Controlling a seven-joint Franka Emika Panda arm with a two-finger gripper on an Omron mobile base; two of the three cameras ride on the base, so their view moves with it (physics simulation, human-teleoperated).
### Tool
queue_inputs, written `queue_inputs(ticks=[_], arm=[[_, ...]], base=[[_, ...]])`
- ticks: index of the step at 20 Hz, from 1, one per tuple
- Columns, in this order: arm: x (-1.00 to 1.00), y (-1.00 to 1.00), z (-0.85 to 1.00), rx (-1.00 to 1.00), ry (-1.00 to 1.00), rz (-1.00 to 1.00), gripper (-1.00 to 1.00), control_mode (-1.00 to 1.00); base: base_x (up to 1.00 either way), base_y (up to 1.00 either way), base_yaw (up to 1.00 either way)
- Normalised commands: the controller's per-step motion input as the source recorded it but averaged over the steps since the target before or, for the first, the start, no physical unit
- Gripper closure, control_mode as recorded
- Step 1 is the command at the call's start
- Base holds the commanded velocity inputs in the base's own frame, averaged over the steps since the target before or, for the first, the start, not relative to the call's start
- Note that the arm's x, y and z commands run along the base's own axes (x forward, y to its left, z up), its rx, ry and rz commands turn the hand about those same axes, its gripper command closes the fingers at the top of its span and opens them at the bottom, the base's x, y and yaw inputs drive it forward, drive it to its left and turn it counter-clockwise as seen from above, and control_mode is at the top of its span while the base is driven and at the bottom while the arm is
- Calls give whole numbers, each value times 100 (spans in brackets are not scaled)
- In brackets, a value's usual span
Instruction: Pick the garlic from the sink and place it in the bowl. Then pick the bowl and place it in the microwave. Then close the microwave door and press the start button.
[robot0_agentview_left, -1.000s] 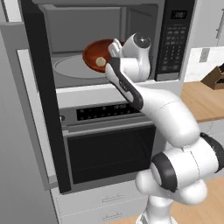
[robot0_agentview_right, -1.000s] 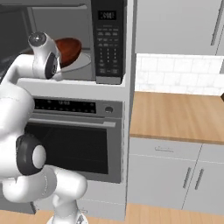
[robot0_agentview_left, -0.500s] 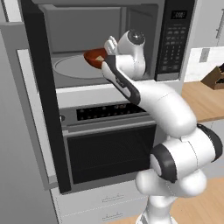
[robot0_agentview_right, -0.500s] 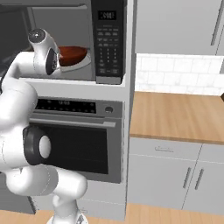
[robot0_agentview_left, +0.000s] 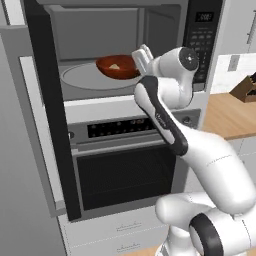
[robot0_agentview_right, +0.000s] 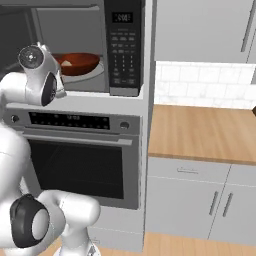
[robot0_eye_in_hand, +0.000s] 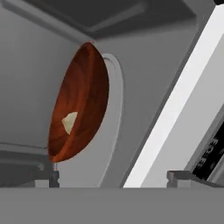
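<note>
the bowl with the garlic inside sits on the microwave turntable, just ahead of the released, wide-open hand. the placing step looks done. next the hand must clear the opening and swing the door shut.

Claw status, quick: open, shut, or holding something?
Claw: open, holding nothing; the glossy reddish-brown wooden bowl sits free on the microwave's round grey turntable.

Microwave mouth partly blocked by the hand; door swung wide at 9 o'clock. Bowl seated on turntable at 3 o'clock; left half bare.
</note>
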Motion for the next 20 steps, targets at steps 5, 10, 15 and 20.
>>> queue_inputs(ticks=[5, 10, 15, 20], arm=[[-100, -2, -46, -21, 0, 33, -100, -100], [-100, -2, -13, -55, -1, 53, -100, -100], [-96, -1, 3, -75, -1, 61, -100, -100], [-66, 0, -2, -77, -10, 66, -100, -100]], base=[[0, 0, 0], [0, 0, 0], [0, 0, 0], [0, 0, 0]])
